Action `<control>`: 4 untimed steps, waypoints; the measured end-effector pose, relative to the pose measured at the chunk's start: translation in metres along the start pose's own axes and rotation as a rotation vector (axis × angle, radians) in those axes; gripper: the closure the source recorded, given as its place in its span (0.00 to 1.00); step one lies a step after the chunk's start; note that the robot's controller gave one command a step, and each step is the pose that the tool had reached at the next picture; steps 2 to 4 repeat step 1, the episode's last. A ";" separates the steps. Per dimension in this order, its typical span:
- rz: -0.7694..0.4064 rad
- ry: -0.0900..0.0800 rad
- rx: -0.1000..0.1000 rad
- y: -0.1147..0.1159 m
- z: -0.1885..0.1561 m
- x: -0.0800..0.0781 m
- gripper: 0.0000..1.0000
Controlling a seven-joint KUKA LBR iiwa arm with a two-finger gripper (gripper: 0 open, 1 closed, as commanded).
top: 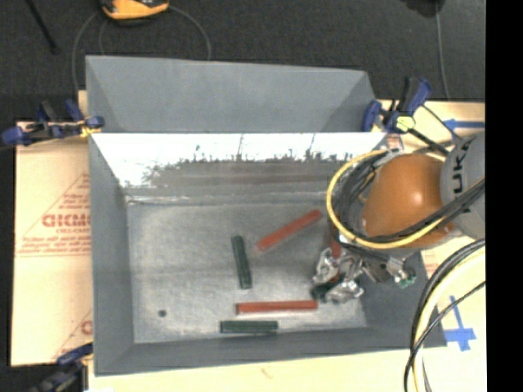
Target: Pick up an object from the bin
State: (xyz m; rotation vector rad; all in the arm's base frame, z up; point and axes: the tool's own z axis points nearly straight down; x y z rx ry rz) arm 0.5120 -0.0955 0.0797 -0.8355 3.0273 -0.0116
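Probably a robotics lab: a cabled robot arm (400,194) hangs over a grey metal bin (229,96).

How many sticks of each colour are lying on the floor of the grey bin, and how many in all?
Red sticks: 2
Dark green sticks: 2
Total: 4

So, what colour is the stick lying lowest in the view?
Dark green; the stick shows plainly in the camera view.
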 end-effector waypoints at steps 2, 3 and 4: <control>-0.005 -0.004 -0.006 -0.006 -0.125 -0.011 1.00; -0.005 -0.004 -0.006 -0.006 -0.125 -0.011 1.00; -0.005 -0.004 -0.006 -0.006 -0.125 -0.011 1.00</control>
